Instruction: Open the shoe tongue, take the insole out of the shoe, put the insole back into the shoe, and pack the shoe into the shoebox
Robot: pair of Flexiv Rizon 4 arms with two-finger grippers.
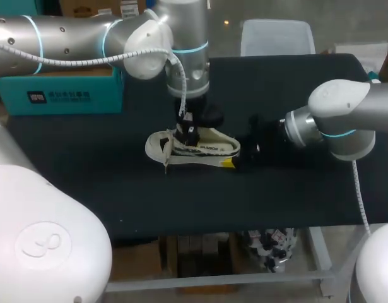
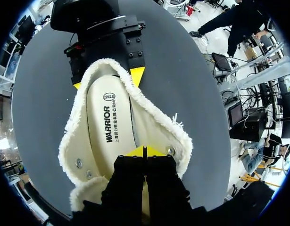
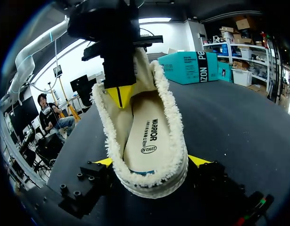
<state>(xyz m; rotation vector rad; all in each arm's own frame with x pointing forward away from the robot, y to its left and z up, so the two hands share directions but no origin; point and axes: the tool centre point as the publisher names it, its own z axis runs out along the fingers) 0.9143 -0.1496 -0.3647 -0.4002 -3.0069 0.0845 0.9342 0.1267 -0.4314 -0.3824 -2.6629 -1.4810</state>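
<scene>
Shoe (image 1: 194, 149) on table (image 1: 86, 145), insole (image 2: 109, 122) inside; left gripper (image 2: 145, 151) pinching tongue (image 2: 145, 200); right gripper (image 3: 152, 161) clamping heel (image 3: 154, 181)

Head view dim, table (image 1: 86, 161) near black; highlights streak left arm (image 1: 61, 38) metal; pale shoe (image 1: 206, 150) brightly, evenly lit in wrist views.
</scene>
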